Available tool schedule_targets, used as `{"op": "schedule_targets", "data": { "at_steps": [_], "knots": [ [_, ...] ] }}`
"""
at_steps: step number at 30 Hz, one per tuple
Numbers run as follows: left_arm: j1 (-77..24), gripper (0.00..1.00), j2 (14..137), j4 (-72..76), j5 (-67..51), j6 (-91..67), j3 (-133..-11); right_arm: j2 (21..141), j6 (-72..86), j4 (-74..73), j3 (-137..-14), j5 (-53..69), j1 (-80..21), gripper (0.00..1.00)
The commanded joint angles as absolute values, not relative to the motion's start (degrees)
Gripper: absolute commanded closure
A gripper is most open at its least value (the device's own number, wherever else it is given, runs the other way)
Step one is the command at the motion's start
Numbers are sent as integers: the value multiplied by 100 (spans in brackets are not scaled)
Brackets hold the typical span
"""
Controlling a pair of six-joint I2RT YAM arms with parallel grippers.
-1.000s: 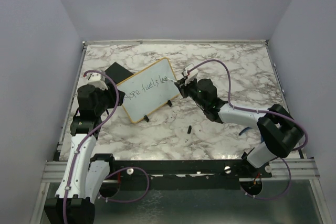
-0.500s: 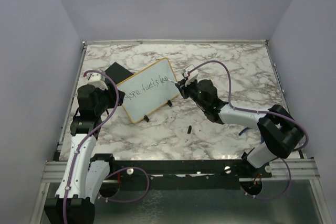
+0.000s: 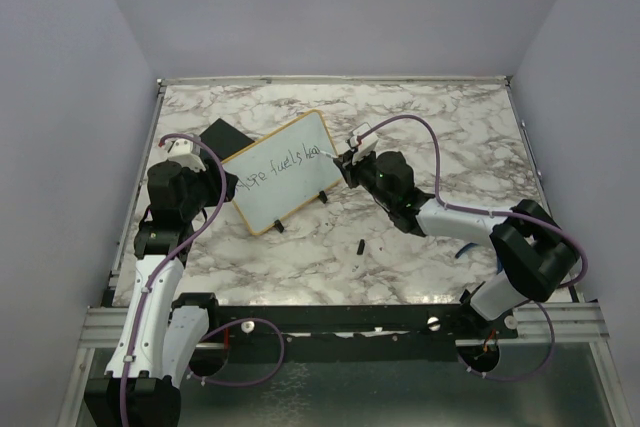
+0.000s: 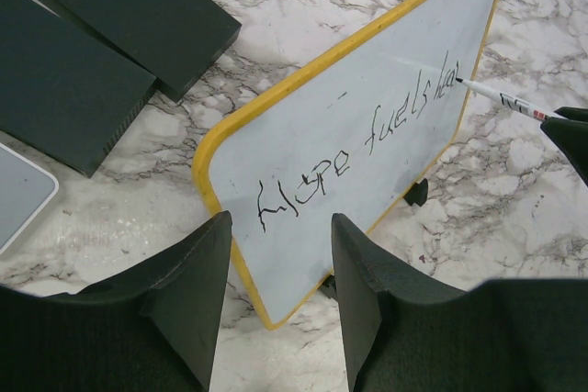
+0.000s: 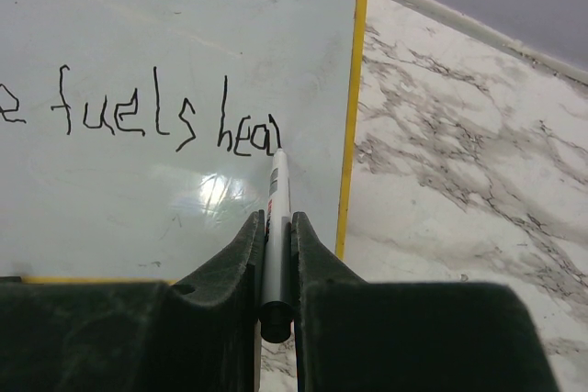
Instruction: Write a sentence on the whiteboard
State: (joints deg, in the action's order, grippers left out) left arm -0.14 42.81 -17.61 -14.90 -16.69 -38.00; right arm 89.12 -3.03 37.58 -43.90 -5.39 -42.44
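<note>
Top external: the whiteboard (image 3: pixel 280 172) sits left of centre on the marble table (image 3: pixel 440 127), turned diagonally, yellow frame, propped tilted on little black feet (image 3: pixel 322 195). The sentence (image 3: pixel 285 163) runs along the board; small but mostly readable here. Left wrist view: the whiteboard (image 4: pixel 367 71) fills the middle and the sentence (image 4: pixel 358 144) reads "Hope fuels hea". Right wrist view: the sentence (image 5: pixel 165 121) shows "e fuels hea", ending close to the board's right edge in that frame.

The marker (image 5: pixel 278 181) has its tip touching the white surface right at the last letter. The right gripper (image 5: pixel 276 227) has its fingers pressed in on the marker barrel, pinching it. In the top view the right gripper (image 3: pixel 345 160) is at the board's right end, arm reaching in from lower right.

The left gripper (image 4: pixel 280 236) has its fingers spread, pinching nothing; the board's near corner shows in the gap, contact cannot be told. From above, the left gripper (image 3: pixel 220 187) is just beside the board's left end.

Two black blocks (image 4: pixel 129 6) lie flat at upper left of the left wrist frame, behind the board. A small black piece (image 3: pixel 359 245) lies on the table below the board, apart from it.
</note>
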Motion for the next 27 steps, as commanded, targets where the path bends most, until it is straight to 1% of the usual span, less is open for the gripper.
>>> {"op": "schedule_targets", "data": {
  "at_steps": [1, 19, 27],
  "knots": [
    [-53, 50, 4212, -1660, -1511, -1666, -3755, 8916, -266, 3751, -4579, -686, -4275, 100],
    [-48, 50, 4228, -1669, -1510, -1661, -3753, 8908, -282, 3832, -4649, -887, -4274, 100],
    [-52, 50, 4219, -1667, -1511, -1661, -3754, 8852, -290, 3864, -4605, -768, -4278, 99]
  ]
}}
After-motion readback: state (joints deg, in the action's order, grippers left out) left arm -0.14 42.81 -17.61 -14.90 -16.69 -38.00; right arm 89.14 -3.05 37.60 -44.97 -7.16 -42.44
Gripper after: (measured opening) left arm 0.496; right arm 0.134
